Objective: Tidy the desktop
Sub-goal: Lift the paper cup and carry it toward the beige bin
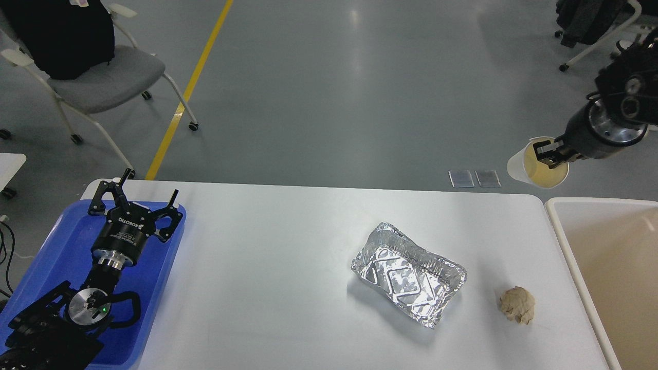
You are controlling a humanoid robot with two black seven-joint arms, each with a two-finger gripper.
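Observation:
The white desktop fills the lower part of the head view. On it lie an empty foil tray right of centre and a crumpled beige paper ball near the right edge. My right gripper is shut on the rim of a white paper cup, tilted and held high beyond the table's far right corner. My left gripper is open and empty above the blue tray at the left.
A beige bin with a white rim stands right of the table. An office chair is on the floor at the back left, another chair at the back right.

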